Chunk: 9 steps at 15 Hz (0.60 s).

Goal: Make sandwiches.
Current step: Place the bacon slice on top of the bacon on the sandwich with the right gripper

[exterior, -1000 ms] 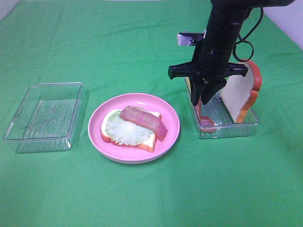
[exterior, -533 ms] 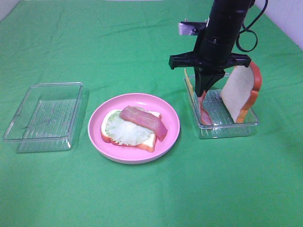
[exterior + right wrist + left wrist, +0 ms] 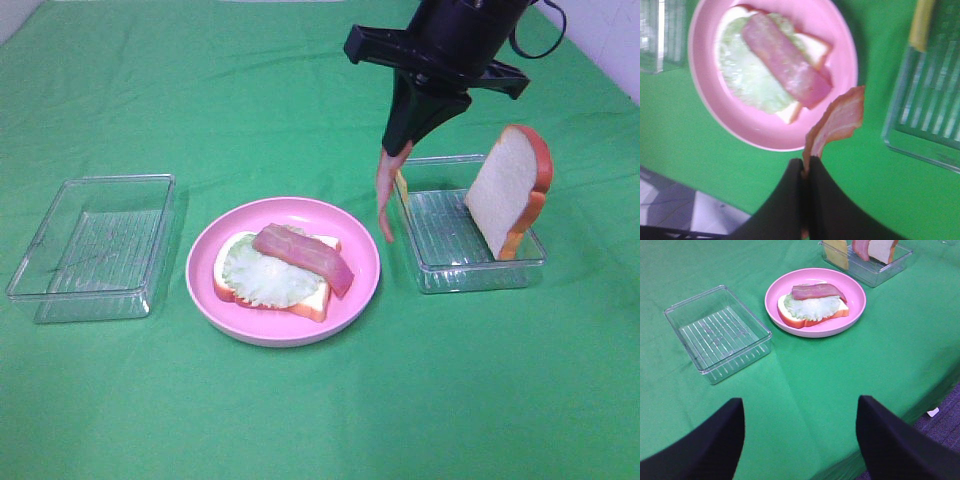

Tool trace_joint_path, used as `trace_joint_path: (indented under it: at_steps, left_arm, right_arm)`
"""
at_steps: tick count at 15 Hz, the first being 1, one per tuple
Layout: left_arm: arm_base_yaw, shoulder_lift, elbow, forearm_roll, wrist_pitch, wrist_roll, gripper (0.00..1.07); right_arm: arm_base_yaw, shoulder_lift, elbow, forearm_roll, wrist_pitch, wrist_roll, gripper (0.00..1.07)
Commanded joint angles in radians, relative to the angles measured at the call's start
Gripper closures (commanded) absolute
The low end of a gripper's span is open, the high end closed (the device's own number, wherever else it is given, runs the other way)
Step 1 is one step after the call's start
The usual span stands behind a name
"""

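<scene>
we are gripping the bacon strip by one end in our closed right pincer; dangling below, it could be slipping loose.

Sandwich on plate between left tray, right tray

The right pincer is pinched tight on one end of a bacon strip, which dangles over the green tabletop between the pink plate and a clear tray. On the plate, a bread slice carries lettuce and a second bacon strip. The blurred yellow piece at the tray's edge looks like cheese.
</scene>
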State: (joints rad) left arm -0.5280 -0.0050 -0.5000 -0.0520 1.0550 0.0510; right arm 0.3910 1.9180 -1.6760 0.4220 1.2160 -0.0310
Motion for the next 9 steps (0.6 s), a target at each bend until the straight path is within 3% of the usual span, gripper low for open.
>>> trace_joint_path:
  at_steps: [1,3,6,9]
  left_arm:
    - [-0.002,-0.024,0.002,-0.003,-0.012,0.000,0.45]
    - [-0.002,-0.023,0.002,-0.003,-0.012,0.000,0.45]
    - [-0.002,-0.023,0.002,-0.003,-0.012,0.000,0.45]
    - [-0.002,-0.023,0.002,-0.003,-0.012,0.000,0.45]
  right_arm:
    - [0.013,0.017,-0.006,0.159,0.070,-0.092,1.07]
    - [0.069,0.069,-0.006,0.315,0.035,-0.193,1.07]
    - [0.141,0.141,-0.006,0.409,-0.079,-0.242,1.07]
    - [0.156,0.199,-0.006,0.509,-0.154,-0.302,1.07]
